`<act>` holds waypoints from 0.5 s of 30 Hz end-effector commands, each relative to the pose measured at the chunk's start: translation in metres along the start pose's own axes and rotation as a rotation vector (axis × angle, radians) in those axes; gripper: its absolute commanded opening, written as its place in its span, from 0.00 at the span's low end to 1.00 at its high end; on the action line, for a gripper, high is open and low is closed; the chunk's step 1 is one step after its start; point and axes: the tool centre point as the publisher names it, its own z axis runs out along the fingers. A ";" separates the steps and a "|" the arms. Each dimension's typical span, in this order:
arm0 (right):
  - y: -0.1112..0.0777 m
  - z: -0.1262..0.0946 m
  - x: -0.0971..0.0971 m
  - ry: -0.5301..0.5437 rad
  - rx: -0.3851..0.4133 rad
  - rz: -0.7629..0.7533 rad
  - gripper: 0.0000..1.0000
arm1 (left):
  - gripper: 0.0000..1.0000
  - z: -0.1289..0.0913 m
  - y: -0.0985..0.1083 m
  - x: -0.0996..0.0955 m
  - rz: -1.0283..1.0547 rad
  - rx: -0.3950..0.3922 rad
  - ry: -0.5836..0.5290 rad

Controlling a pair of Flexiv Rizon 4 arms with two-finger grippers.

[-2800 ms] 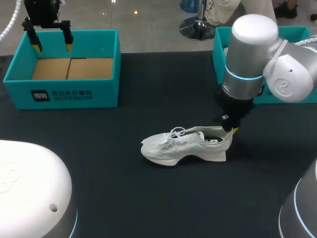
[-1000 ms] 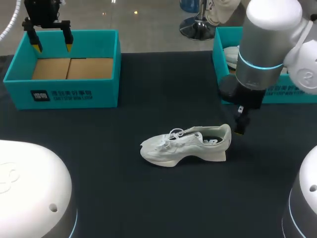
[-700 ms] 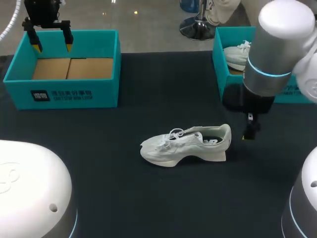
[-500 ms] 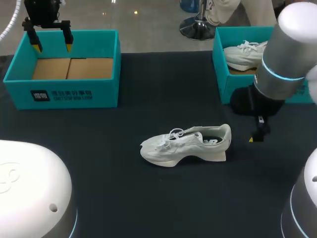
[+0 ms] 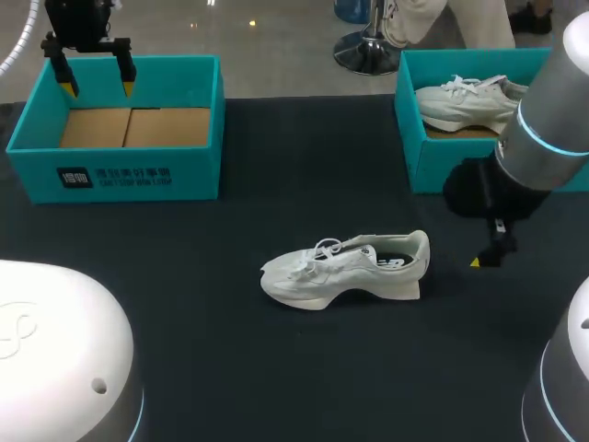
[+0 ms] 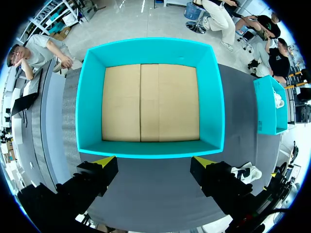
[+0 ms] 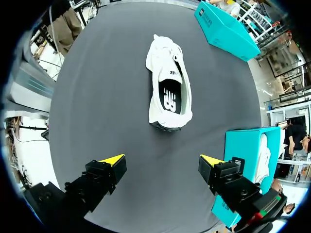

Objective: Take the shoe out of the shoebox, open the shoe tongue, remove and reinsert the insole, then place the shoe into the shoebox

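A white sneaker (image 5: 348, 267) stands upright on the dark tabletop (image 5: 276, 368), heel toward my right gripper (image 7: 163, 160), which hovers near it with fingers spread wide, while my left gripper (image 6: 154, 161), likewise spread, hangs above the teal shoebox (image 6: 90, 97).

Bright, even light, seemingly from overhead; faint soft shadow under the shoe (image 5: 345, 269).
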 end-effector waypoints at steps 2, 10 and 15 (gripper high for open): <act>0.000 0.001 0.000 -0.001 0.000 0.000 1.00 | 1.00 0.000 0.000 0.000 0.000 -0.001 -0.001; -0.002 0.002 -0.001 -0.002 -0.039 0.010 1.00 | 1.00 0.000 0.000 0.000 0.000 -0.001 -0.001; -0.013 0.009 -0.005 -0.018 -0.246 0.029 1.00 | 1.00 0.000 0.000 0.000 0.000 -0.001 -0.001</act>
